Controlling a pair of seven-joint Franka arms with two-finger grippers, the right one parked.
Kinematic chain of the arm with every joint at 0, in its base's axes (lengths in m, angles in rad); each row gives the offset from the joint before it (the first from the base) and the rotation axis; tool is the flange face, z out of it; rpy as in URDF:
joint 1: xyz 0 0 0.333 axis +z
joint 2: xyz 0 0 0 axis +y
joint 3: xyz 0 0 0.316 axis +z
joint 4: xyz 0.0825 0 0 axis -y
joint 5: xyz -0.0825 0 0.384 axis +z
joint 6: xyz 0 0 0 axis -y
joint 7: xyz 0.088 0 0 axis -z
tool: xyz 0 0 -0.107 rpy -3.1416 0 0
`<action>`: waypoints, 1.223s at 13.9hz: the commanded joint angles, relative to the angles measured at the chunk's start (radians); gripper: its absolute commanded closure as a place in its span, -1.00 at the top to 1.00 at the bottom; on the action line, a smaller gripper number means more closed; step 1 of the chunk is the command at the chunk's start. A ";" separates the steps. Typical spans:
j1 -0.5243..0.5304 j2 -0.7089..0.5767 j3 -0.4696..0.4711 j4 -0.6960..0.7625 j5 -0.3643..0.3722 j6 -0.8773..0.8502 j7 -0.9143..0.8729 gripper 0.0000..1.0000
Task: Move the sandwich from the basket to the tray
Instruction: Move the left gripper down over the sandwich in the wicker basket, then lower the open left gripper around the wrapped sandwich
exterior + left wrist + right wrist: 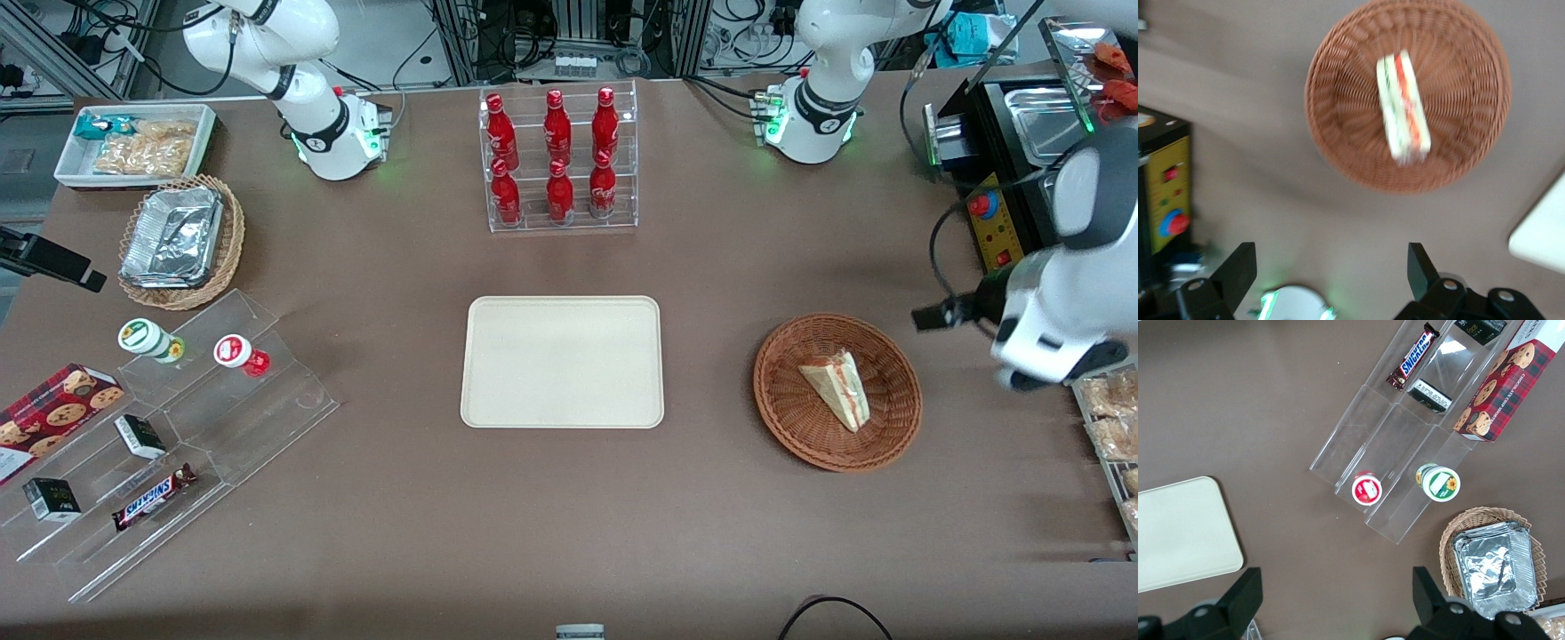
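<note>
Approach step. The sandwich [836, 388] lies in the basket [782, 404], lower right of frame. The hand [1331, 267] hovers apparently above the bench, fingers spread, empty. Next: descend and straddle the sandwich.

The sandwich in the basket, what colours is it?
White triangular sandwich with red and green filling, clearest in the wrist view.

Brown table [400, 267] seen from above. Top centre of the frame: a clear rack [559, 220] holding six red bottles [556, 124]. Upper left: a white bin [67, 158] of snacks and, below it, a tan basket [233, 240] of foil containers [173, 236]. Lower left: a clear stepped stand [267, 418] with a green-lidded cup [147, 339], a red-lidded cup [236, 352], a cookie box [53, 416], two small dark boxes [140, 436] and a Snickers bar [153, 497]. Right edge: a black control box [996, 222] with a red button.
</note>
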 commanded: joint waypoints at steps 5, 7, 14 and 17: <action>-0.002 0.099 -0.001 -0.162 0.012 0.374 -0.217 1.00; -0.002 0.099 -0.001 -0.242 0.012 0.488 -0.218 1.00; -0.007 0.141 -0.003 -0.270 -0.003 0.522 -0.227 1.00; -0.008 0.148 -0.003 -0.269 -0.003 0.536 -0.235 1.00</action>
